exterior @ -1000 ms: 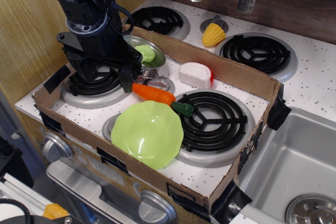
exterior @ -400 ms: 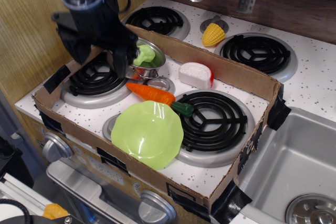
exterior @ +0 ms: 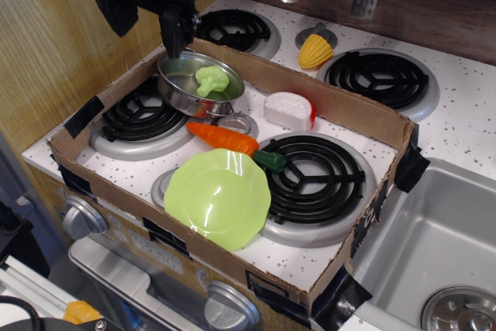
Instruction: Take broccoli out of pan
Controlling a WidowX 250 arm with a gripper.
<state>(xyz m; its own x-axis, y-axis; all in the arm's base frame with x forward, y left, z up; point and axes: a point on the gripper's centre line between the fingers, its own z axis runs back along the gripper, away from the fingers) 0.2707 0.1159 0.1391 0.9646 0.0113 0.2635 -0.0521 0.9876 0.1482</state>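
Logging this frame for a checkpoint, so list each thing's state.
broccoli: inside the pan, not gripped.
pan: upright.
gripper: raised above the pan's left rim, open, empty.
carrot: lying flat beside the plate.
plate: empty.

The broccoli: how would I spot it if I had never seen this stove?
Find the cardboard tray lying across the stove top, then the shiny steel pan at its back left corner. The broccoli is the small lumpy light-green piece inside that pan, far smaller than the flat lime-green plate nearer the front.
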